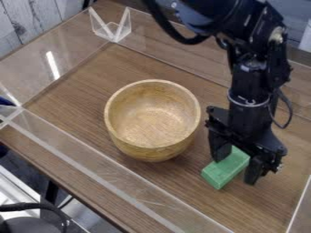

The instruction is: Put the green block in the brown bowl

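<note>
The green block lies flat on the wooden table, just right of the brown bowl. The bowl is round, light wood, and has nothing inside. My gripper points straight down over the block's far end. Its two black fingers stand open, one on each side of the block, low near the table. The block's upper end is partly hidden between the fingers. I cannot tell whether the fingers touch the block.
A clear acrylic wall runs along the table's front and left edges. A small clear stand sits at the back left. The table's back edge lies close behind the arm.
</note>
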### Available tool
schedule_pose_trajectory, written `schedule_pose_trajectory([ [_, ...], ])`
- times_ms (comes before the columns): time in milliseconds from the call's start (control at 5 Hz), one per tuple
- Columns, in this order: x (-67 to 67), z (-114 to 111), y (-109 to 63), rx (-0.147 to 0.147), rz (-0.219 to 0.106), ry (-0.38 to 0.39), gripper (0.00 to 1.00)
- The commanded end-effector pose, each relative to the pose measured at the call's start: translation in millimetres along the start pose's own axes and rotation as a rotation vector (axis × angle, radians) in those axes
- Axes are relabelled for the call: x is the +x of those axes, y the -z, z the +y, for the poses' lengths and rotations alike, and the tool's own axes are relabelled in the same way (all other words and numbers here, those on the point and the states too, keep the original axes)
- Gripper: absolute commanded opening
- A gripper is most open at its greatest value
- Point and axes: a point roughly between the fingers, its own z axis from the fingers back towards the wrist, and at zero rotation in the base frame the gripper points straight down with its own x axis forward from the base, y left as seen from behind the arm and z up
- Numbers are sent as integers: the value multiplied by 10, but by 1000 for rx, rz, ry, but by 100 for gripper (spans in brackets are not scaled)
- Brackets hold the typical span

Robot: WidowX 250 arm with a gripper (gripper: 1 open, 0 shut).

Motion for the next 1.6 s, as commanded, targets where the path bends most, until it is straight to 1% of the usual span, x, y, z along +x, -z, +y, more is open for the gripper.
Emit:
schedule_pose_trajectory([
  [0,88,7,-159,-7,-68,5,100],
  [800,78,41,-91,-11,-60,-8,100],
  [1400,65,31,-93,0,-53,-4,100],
])
